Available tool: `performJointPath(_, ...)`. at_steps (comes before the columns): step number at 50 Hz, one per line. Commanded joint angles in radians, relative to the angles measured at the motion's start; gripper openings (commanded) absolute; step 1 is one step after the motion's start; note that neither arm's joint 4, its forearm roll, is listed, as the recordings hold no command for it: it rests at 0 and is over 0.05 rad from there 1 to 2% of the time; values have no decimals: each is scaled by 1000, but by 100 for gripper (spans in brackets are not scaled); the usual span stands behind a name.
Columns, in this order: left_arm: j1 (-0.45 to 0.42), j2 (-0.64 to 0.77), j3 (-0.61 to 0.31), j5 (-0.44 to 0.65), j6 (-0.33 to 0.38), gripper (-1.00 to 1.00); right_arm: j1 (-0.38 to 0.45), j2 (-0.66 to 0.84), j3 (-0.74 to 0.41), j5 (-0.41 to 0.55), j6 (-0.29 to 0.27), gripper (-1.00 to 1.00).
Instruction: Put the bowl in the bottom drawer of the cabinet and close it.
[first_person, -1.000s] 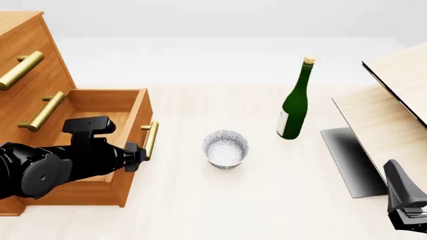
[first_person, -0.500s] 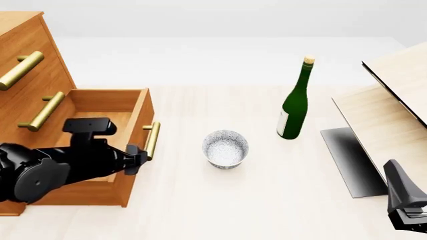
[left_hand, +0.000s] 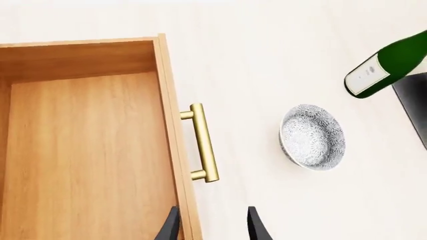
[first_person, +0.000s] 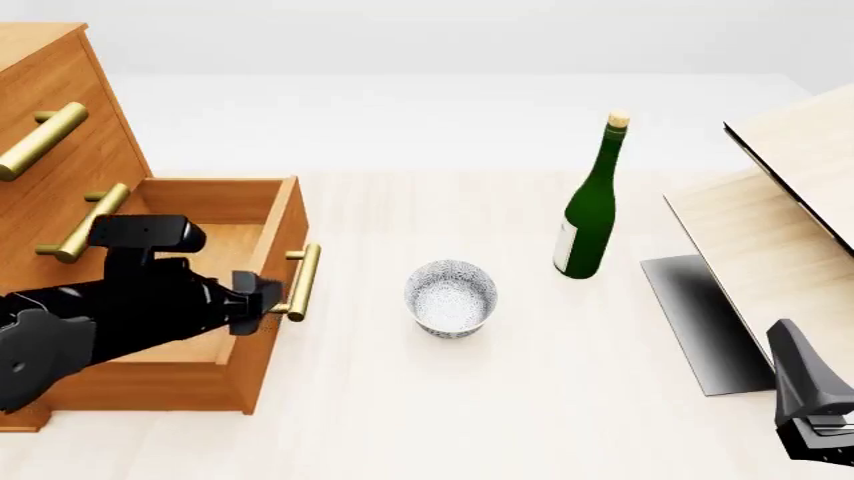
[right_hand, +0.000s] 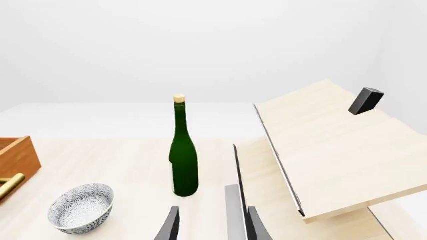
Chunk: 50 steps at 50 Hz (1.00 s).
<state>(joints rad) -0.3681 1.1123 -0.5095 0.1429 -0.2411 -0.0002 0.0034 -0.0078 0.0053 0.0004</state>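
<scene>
The speckled white-grey bowl (first_person: 451, 297) stands upright on the table, to the right of the cabinet (first_person: 54, 120); it also shows as the bowl (left_hand: 312, 136) and the bowl (right_hand: 81, 207) in the wrist views. The bottom drawer (first_person: 227, 235) is pulled out, and its inside (left_hand: 87, 160) holds nothing. My left gripper (first_person: 267, 300) hovers open just above the drawer's front panel, near the brass handle (left_hand: 203, 142), with nothing between its fingers. My right gripper (first_person: 798, 360) sits open at the near right, far from the bowl.
A green wine bottle (first_person: 587, 205) stands upright behind and to the right of the bowl. Pale slanted boards (first_person: 781, 200) with a dark panel (first_person: 701, 320) fill the right side. The two upper drawers (first_person: 47, 140) are shut.
My left arm has moved only slightly, still beside the drawer handle. The drawer, bowl, bottle and right arm have not moved.
</scene>
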Motion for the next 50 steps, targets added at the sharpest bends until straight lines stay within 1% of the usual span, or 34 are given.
performJointPath(1,-1,-128,35,-13,65,100,0,0,0,0,0,100)
performJointPath(10,6,-173,3,5,97,100,0,0,0,0,0,100)
performJointPath(14,-4,-195,-22,15,104,100,0,0,0,0,0,100)
performJointPath(18,7,-185,-41,17,102,100,0,0,0,0,0,100)
performJointPath(21,-11,-192,-56,25,92,100,0,0,0,0,0,100)
performJointPath(23,-28,-170,-66,28,55,100,0,0,0,0,0,100)
performJointPath(24,-23,-179,-69,26,77,100,0,0,0,0,0,100)
performJointPath(25,-19,-172,-73,24,77,100,0,0,0,0,0,100)
performJointPath(32,-44,-143,-135,42,46,100,0,0,0,0,0,100)
performJointPath(40,-70,-129,-172,51,36,100,0,0,0,0,0,100)
performJointPath(44,-57,-118,-200,53,38,100,0,0,0,0,0,100)
performJointPath(47,-65,-113,-213,58,49,100,0,0,0,0,0,100)
performJointPath(50,-68,-99,-231,62,35,100,0,0,0,0,0,100)
